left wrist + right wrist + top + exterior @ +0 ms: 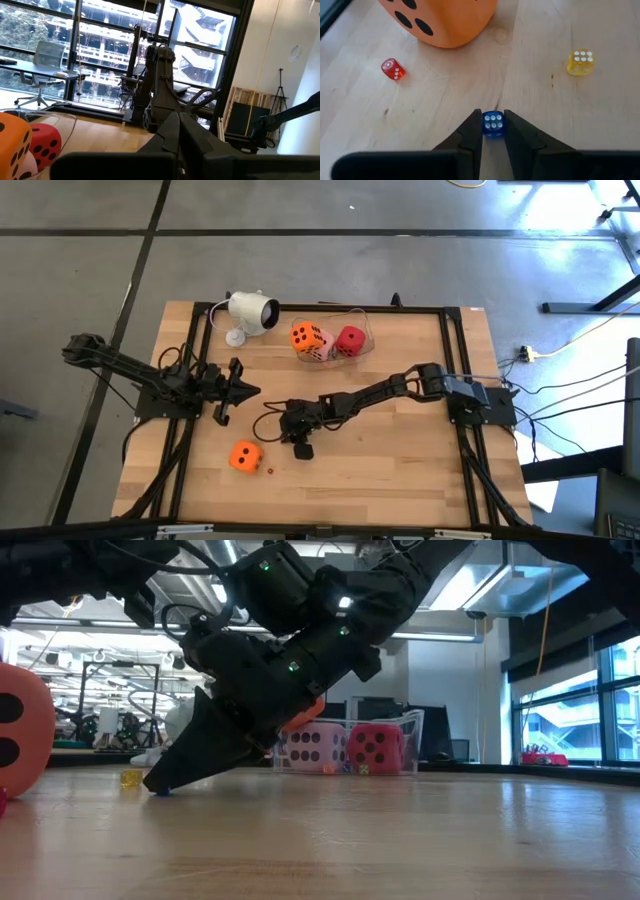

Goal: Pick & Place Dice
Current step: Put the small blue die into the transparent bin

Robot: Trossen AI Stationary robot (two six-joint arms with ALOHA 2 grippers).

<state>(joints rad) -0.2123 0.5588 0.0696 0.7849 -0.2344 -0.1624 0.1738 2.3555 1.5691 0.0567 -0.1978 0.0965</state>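
My right gripper (493, 131) is low over the table's near middle, shut on a tiny blue die (493, 123). A big orange soft die (245, 456) rests on the wood just beside it, toward the table's left. A second orange die (304, 336), the pale pink die (322, 346) and the red die (350, 339) sit together in a clear container (368, 330) at the far edge. My left gripper (250, 391) hovers shut over the table's left part, touching nothing. My right gripper pinches the tiny blue die on its two opposite side faces (485, 124), between the very tips of the fingers (474, 131). In the low view the fingers slant down from above, toward the big orange die, with their tips on the table (160, 786). The die sits on the wood.
A tiny red die (393, 69) and a tiny yellow die (580, 62) lie on the wood near the blue one. A white camera-like device (250, 312) with a cable stands at the far left. Black rails (452, 370) run along the table's sides.
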